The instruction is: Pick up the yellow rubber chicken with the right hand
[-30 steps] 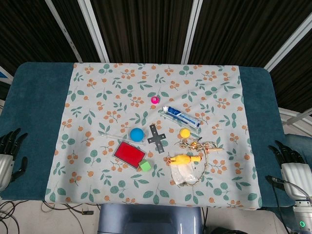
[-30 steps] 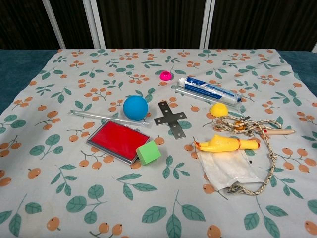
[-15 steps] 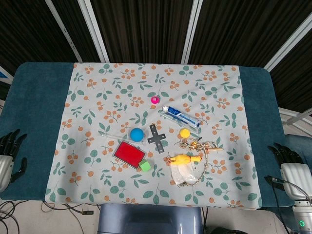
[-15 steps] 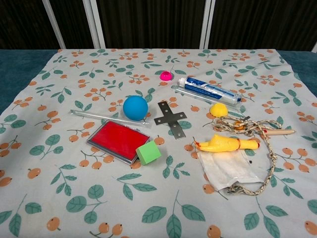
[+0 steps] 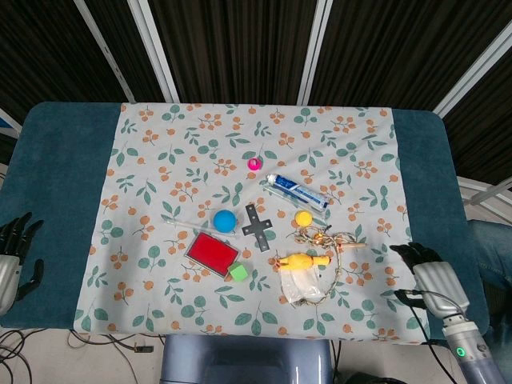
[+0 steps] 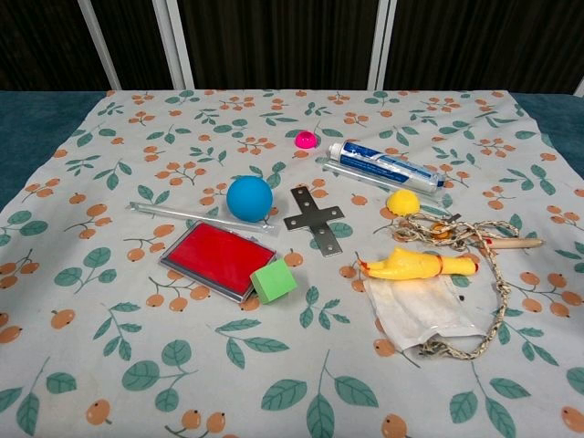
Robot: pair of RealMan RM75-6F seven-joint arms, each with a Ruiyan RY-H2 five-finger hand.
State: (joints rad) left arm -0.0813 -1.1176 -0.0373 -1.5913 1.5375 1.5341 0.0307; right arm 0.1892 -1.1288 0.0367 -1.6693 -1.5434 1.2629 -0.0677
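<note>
The yellow rubber chicken [image 5: 301,260] [image 6: 417,265] lies on its side on the flowered cloth, its head pointing left, partly on a white face mask [image 5: 302,285] and inside a loop of rope [image 5: 334,242]. My right hand [image 5: 430,277] hovers over the cloth's right edge, well to the right of the chicken, dark fingers spread and holding nothing. My left hand [image 5: 13,258] stays above the table's left end, fingers apart and empty. Neither hand appears in the chest view.
Left of the chicken lie a green cube [image 5: 238,273], a red stamp pad [image 5: 212,253], a blue ball [image 5: 225,220] and a black metal cross [image 5: 258,227]. Behind it are a small yellow ball [image 5: 302,218], a toothpaste tube [image 5: 296,191] and a pink cap [image 5: 254,164].
My right hand has moved left and down from beside the table to above the cloth's right edge. The left hand and the objects have not moved.
</note>
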